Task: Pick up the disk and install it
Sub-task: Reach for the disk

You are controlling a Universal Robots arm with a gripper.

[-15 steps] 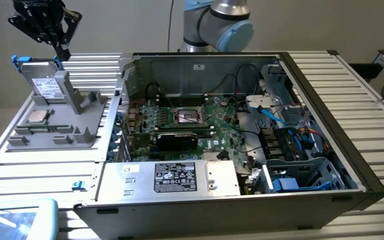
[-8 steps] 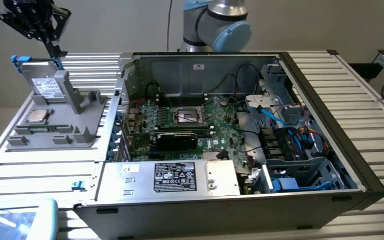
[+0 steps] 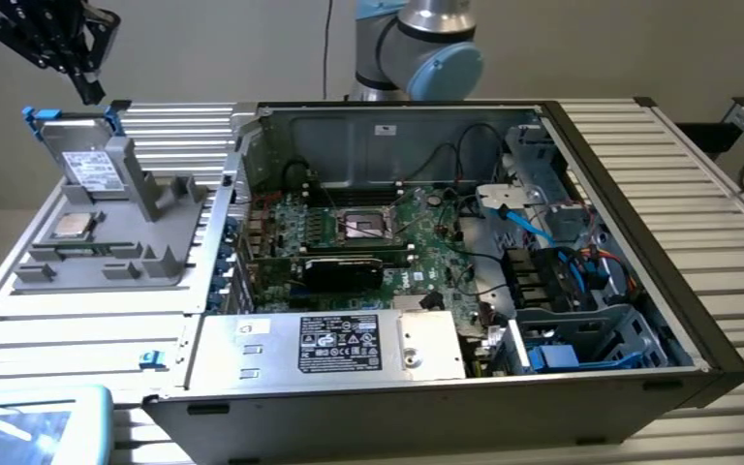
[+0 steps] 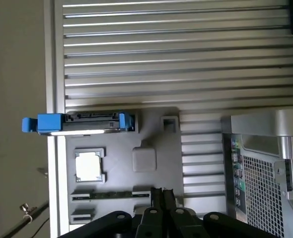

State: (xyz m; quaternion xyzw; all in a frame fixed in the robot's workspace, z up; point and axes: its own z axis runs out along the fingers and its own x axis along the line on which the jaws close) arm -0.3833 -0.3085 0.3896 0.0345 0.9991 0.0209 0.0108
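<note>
Blue-bracketed disk [image 3: 89, 163] sits propped on the grey holder [image 3: 152, 254] for easy grasping; your end effector [image 3: 86, 90] hangs above it, narrow, empty.

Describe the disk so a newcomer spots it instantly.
On the exterior view's left of the open computer case sits a grey tray. The disk stands propped at its far end; only it has a blue bracket, unlike the flat square chip.

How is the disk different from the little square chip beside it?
The disk is bigger and oblong; the chip is small and square. The disk wears a blue bracket; the chip has none. The disk stands propped up; the chip lies flat. Both are silver, on the gray holder.
</note>
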